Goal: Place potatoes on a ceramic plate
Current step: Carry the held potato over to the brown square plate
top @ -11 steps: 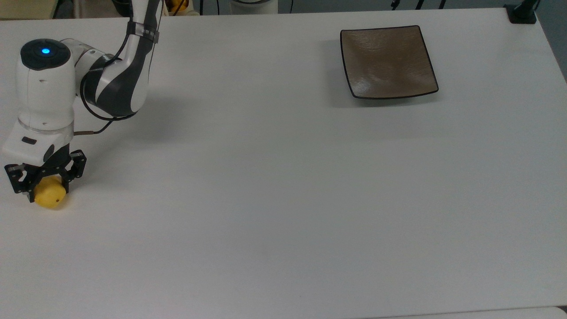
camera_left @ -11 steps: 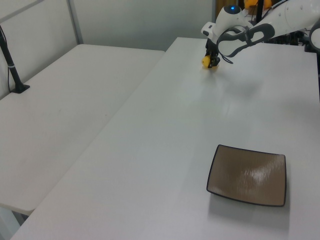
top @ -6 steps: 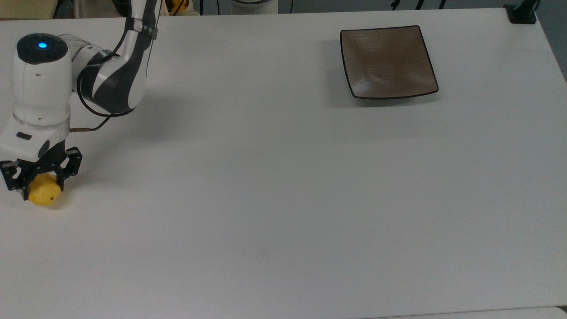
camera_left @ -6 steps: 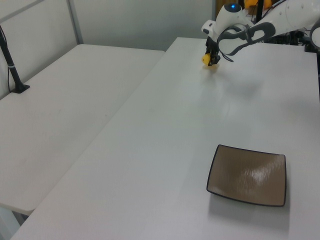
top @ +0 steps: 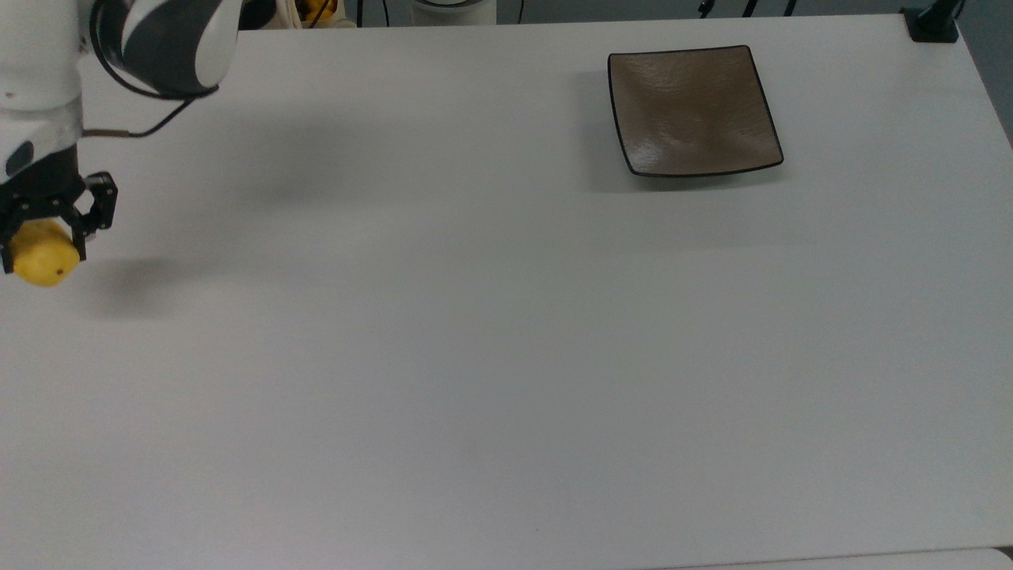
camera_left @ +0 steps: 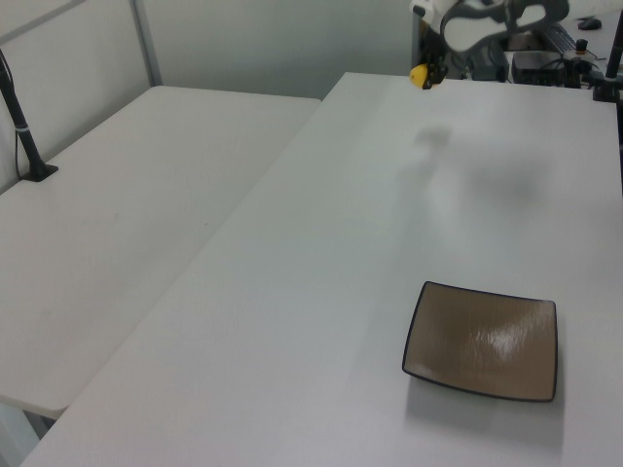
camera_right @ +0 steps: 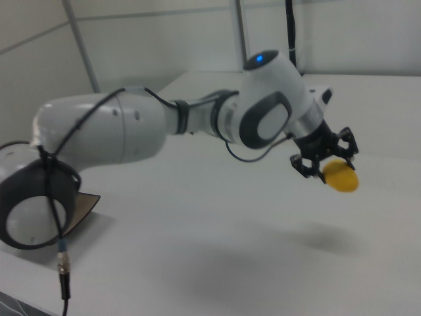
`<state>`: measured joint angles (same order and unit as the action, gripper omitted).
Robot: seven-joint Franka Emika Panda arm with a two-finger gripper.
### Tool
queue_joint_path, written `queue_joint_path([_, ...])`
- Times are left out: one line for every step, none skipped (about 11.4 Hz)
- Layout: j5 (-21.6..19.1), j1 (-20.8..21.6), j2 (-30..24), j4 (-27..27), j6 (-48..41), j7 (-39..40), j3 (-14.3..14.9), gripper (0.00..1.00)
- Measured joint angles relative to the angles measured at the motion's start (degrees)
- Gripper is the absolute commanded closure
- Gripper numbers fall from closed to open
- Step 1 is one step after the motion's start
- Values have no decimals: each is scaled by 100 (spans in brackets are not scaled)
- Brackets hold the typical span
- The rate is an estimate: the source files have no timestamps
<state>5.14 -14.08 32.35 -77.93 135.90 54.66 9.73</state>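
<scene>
Lifted since a second ago, the pincer (top: 41, 226) now hangs clear above the white table (top: 475, 356), pinching the small yellow potato (top: 41, 263) between its black fingers, a shadow on the tabletop below it. Far from the pincer, toward the top view's upper right, the square brown plate (top: 692, 111) sits bare.
</scene>
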Motion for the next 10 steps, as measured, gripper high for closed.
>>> queue_joint_path([-210,24,-317,-34,-539,-1,-2,100])
queue_joint_path([-431,77,-656,-52,-1180,-4,-4,100])
queue_joint_path([-519,151,-967,-78,-1807,-107,-5,100])
queue_joint_path([-540,246,-1303,-165,-2399,-291,-7,100])
queue_joint_path([-555,362,-1644,-370,-2786,-490,-11,100])
queue_joint_path([-563,520,-2008,-692,-3062,-797,-13,100])
queue_joint_path([-563,674,-2329,-999,-3278,-1107,-16,99])
queue_joint_path([-564,837,-2634,-1269,-3538,-1418,-19,99])
queue_joint_path([-580,979,-2868,-1464,-3790,-1696,-22,99])
queue_joint_path([-636,1136,-3074,-1643,-4002,-2015,-24,99])
